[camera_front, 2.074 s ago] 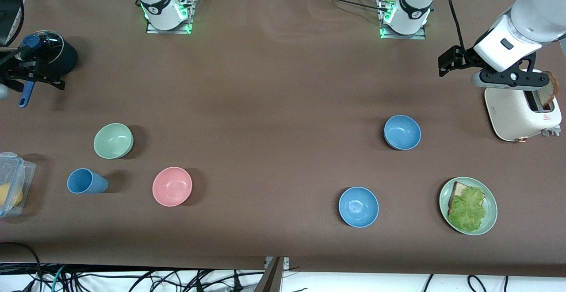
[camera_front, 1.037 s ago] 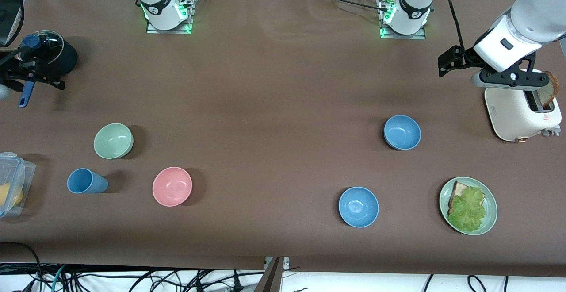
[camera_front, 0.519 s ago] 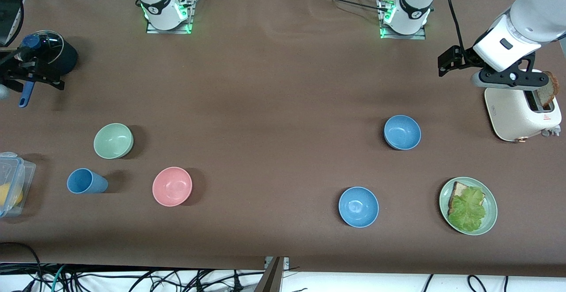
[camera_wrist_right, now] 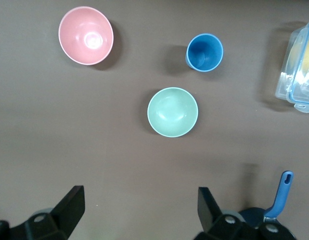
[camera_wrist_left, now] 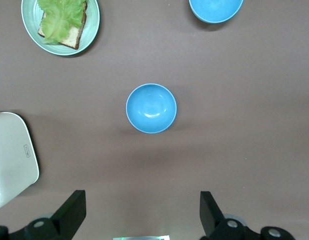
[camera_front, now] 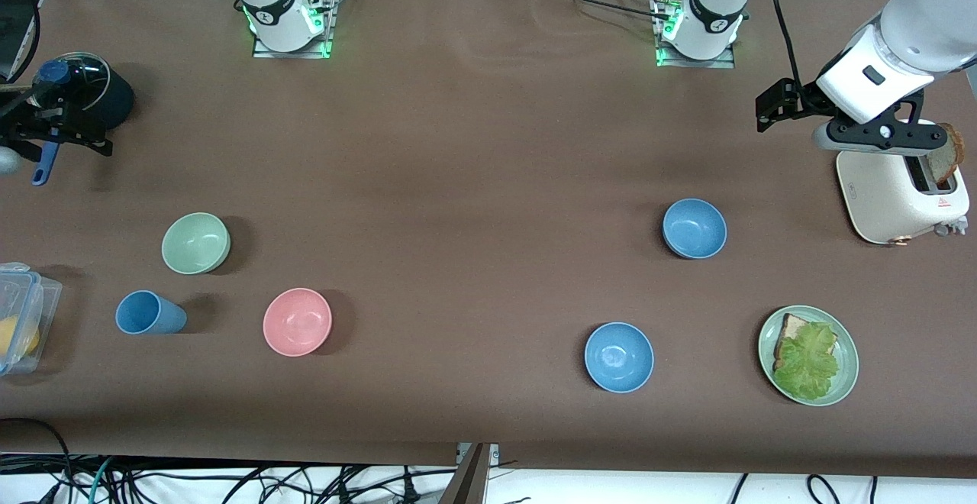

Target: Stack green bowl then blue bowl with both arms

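Observation:
The pale green bowl [camera_front: 195,243] stands toward the right arm's end of the table and shows in the right wrist view [camera_wrist_right: 172,112]. The muted blue bowl [camera_front: 694,228] stands toward the left arm's end and shows in the left wrist view [camera_wrist_left: 151,108]. My left gripper [camera_front: 878,135] is open and empty, up over the toaster's end; its fingers are wide apart in the left wrist view [camera_wrist_left: 142,215]. My right gripper [camera_front: 57,130] is open and empty, up over a dark pot; its fingers are wide apart in the right wrist view [camera_wrist_right: 139,212].
A brighter blue bowl [camera_front: 619,357], a pink bowl [camera_front: 297,321] and a blue cup [camera_front: 149,313] stand nearer the front camera. A green plate [camera_front: 846,382] holds sandwich and lettuce. There is also a white toaster [camera_front: 901,191], a dark pot [camera_front: 107,99] and a clear container [camera_front: 23,313].
Both hands have shifted only very slightly. The bowls have not moved.

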Robot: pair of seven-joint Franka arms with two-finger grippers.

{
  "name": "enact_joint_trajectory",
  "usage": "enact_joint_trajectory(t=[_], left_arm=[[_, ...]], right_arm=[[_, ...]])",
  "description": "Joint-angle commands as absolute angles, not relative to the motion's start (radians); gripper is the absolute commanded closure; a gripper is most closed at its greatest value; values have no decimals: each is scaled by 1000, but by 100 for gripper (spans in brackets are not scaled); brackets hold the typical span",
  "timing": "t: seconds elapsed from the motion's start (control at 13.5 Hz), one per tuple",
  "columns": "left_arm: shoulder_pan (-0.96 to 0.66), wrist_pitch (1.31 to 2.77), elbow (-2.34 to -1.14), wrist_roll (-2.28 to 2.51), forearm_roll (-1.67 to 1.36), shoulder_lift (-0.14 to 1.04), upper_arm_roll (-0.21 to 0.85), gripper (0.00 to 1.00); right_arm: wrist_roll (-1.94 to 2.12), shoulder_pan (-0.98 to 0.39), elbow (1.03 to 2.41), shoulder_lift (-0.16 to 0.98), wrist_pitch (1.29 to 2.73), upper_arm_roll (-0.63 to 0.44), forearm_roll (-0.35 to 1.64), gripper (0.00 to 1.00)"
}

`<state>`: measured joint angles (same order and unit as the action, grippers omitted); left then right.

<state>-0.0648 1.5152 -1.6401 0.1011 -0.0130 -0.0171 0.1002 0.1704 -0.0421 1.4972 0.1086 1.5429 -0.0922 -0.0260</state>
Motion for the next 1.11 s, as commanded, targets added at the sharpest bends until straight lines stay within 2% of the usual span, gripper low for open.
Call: enact_joint_trajectory(t=[0.0,0.37,1.04], left_arm=[[-66,1497,-1618,114,-12,-17,101,0],[-58,1494,-1618,112,-11,-17,100,0],[-58,1494,-1618,110,-9,-17,103,0]], right_arm=[[192,-31,1496,144,1540,-90,-41,0],[196,21,1494,253,1558,-95,-41,0],[212,107,1509,497,1729,-95,-40,0]])
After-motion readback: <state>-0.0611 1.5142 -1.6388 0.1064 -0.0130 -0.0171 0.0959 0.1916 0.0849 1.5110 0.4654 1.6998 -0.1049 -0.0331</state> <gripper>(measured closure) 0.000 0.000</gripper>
